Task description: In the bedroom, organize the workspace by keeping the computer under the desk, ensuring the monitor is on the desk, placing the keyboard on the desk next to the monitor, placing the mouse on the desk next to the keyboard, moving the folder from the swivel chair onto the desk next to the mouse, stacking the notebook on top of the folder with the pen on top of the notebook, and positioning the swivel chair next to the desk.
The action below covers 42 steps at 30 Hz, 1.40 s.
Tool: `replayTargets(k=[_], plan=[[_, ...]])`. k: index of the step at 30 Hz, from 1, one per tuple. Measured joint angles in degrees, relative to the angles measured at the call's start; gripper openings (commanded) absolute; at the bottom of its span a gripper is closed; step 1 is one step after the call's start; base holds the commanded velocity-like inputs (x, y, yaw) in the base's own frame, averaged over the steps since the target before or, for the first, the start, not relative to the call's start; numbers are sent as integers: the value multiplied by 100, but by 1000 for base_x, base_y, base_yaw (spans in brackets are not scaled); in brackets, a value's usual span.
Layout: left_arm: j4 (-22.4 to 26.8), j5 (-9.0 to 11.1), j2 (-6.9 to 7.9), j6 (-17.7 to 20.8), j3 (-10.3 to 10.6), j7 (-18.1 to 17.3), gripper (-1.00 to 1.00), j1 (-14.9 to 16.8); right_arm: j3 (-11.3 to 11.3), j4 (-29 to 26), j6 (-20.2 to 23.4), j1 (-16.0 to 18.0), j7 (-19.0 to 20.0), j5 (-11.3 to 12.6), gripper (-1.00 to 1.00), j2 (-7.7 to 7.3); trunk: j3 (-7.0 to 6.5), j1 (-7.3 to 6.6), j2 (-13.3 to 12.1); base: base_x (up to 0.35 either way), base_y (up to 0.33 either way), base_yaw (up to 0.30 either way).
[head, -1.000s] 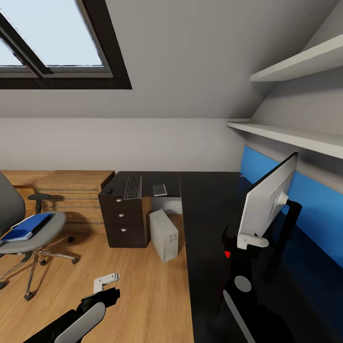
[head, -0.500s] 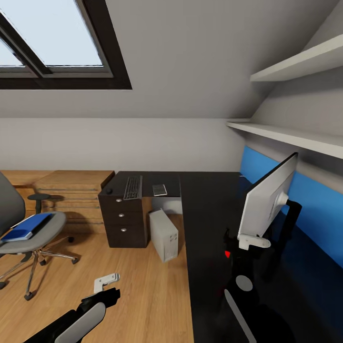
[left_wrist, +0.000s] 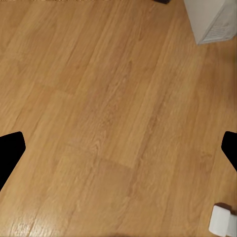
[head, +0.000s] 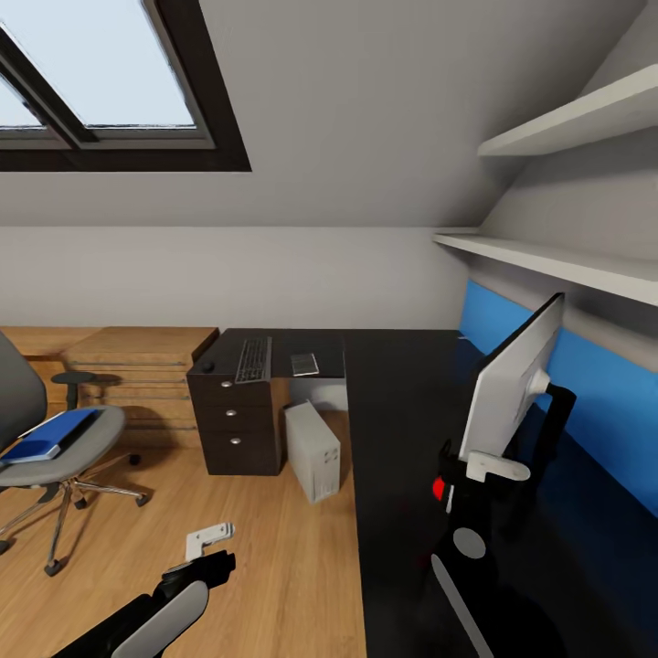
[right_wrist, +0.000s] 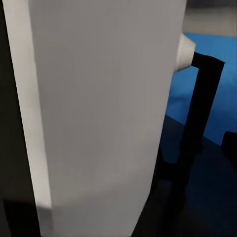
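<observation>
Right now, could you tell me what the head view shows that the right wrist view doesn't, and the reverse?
Head view alone: the keyboard on the desk, the computer on the floor, the folder on the swivel chair, and the left gripper. Right wrist view alone: a close look at the silver back's surface. Both: the monitor, its black stand, the blue wall panel.

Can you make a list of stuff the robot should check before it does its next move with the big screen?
1. Monitor on the desk: ok, upright near the blue wall.
2. Right gripper grip on the monitor: cannot tell, it sits at the lower edge.
3. Left gripper free: ok, open over the floor.
4. Keyboard beside the monitor: not ok, it lies at the desk's far end.
5. Folder on the desk: not ok, it lies on the chair.
6. Computer under the desk: ok.
</observation>
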<state>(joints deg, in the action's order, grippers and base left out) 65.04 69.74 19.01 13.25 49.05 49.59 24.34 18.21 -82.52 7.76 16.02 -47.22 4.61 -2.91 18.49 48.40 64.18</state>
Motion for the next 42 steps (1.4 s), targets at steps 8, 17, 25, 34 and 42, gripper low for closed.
replayTargets(k=[8,17,25,34,42], plan=[[-1,-9,-1,-1,-13,-2,100,0,-1,-1,0,0,-6,2,100,0,0,2,-1,-88,-53,0],[-2,-9,0,-2,-25,-4,100,0,4,-1,1,0,-7,1,100,0,0,1,-1,-203,-225,0],[-2,-9,1,-2,-36,-5,100,0,6,-3,1,0,-9,-14,100,1,0,0,0,-19,-330,0],[9,-9,8,-7,-69,4,100,0,11,-2,1,0,-7,-17,100,1,0,0,0,-1,-123,0],[569,14,122,-590,-386,-255,100,1,3,-2,6,0,-6,-8,100,0,0,-1,-1,0,-1,0]])
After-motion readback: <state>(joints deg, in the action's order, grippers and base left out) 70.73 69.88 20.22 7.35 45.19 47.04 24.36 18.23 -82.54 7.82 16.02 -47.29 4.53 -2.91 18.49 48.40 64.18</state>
